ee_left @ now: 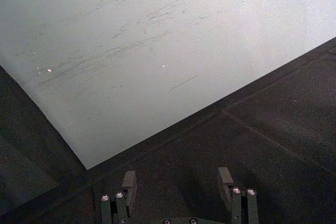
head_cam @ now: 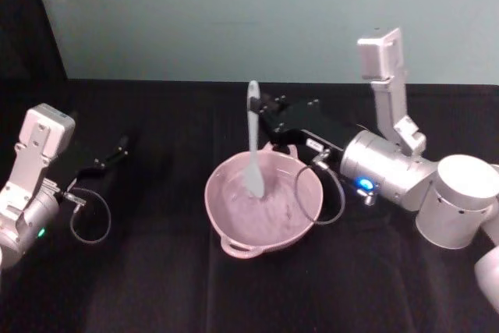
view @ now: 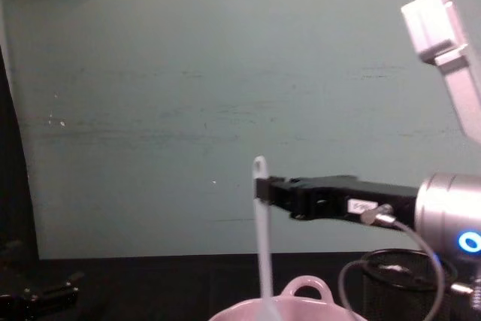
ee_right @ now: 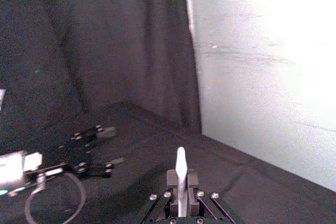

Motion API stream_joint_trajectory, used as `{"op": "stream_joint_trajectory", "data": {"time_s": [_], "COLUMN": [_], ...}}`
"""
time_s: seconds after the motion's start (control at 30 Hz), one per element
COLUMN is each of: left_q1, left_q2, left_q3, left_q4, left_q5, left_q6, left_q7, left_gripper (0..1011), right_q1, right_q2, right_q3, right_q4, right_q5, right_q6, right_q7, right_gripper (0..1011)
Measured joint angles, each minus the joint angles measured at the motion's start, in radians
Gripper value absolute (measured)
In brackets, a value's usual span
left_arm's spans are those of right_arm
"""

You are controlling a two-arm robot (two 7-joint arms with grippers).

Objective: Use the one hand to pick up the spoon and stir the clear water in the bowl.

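Right gripper (head_cam: 263,111): jaws clenched on the spoon (head_cam: 253,150), high on its handle; the arm reaches in level above the far rim of the bowl (head_cam: 257,237).
Spoon: long, slim and white, standing upright; a small hole at its top end, its flat head down inside the bowl.
Bowl: pale pink, round, with a loop handle on the rim; it sits mid-table (head_cam: 156,286) on black cloth.
Left gripper (ee_left: 177,179): jaws spread, gripping nothing; low over the table, well apart from the bowl.
Count: one spoon, one bowl, two grippers.

Head looks down, chest across; both share the bowl (head_cam: 290,193).
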Motion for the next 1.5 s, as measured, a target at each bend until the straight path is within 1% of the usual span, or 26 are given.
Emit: {"op": "stream_joint_trajectory", "data": {"time_s": [0.2, 0.3, 0.33, 0.43, 0.63, 0.77, 0.87, 0.9, 0.93, 1.07, 1.13, 1.27, 1.33, 1.5], "left_q1": [0.0, 0.0, 0.0, 0.0, 0.0, 0.0, 0.0, 0.0, 0.0, 0.0, 0.0, 0.0, 0.0, 0.0], "left_q2": [0.0, 0.0, 0.0, 0.0, 0.0, 0.0, 0.0, 0.0, 0.0, 0.0, 0.0, 0.0, 0.0, 0.0], "left_q3": [0.0, 0.0, 0.0, 0.0, 0.0, 0.0, 0.0, 0.0, 0.0, 0.0, 0.0, 0.0, 0.0, 0.0], "left_q4": [0.0, 0.0, 0.0, 0.0, 0.0, 0.0, 0.0, 0.0, 0.0, 0.0, 0.0, 0.0, 0.0, 0.0], "left_q5": [0.0, 0.0, 0.0, 0.0, 0.0, 0.0, 0.0, 0.0, 0.0, 0.0, 0.0, 0.0, 0.0, 0.0], "left_q6": [0.0, 0.0, 0.0, 0.0, 0.0, 0.0, 0.0, 0.0, 0.0, 0.0, 0.0, 0.0, 0.0, 0.0], "left_q7": [0.0, 0.0, 0.0, 0.0, 0.0, 0.0, 0.0, 0.0, 0.0, 0.0, 0.0, 0.0, 0.0, 0.0], "left_gripper": [1011, 1011, 1011, 1011, 1011, 1011, 1011, 1011, 1011, 1011, 1011, 1011, 1011, 1011], "right_q1": [-0.016, -0.034, -0.034, -0.054, -0.084, -0.107, -0.118, -0.119, -0.119, -0.111, -0.107, -0.089, -0.086, -0.049], "right_q2": [0.022, 0.041, 0.041, 0.063, 0.091, 0.102, 0.099, 0.095, 0.095, 0.078, 0.073, 0.053, 0.05, 0.017], "right_q3": [0.034, 0.052, 0.052, 0.06, 0.059, 0.046, 0.032, 0.023, 0.023, 0.001, -0.004, -0.019, -0.02, -0.028], "right_q4": [-0.012, -0.037, -0.037, -0.072, -0.128, -0.172, -0.196, -0.204, -0.204, -0.211, -0.208, -0.185, -0.179, -0.105], "right_q5": [0.006, 0.007, 0.007, 0.003, -0.009, -0.015, -0.018, -0.019, -0.019, -0.022, -0.023, -0.025, -0.025, -0.021], "right_q6": [-0.003, 0.0, 0.0, 0.015, 0.043, 0.059, 0.06, 0.059, 0.059, 0.052, 0.05, 0.041, 0.039, 0.011], "right_q7": [-0.017, -0.029, -0.029, -0.037, -0.039, -0.037, -0.03, -0.024, -0.024, -0.015, -0.012, -0.006, -0.005, 0.011], "right_gripper": [111, 111, 111, 111, 111, 111, 111, 111, 111, 111, 111, 111, 111, 111]}}
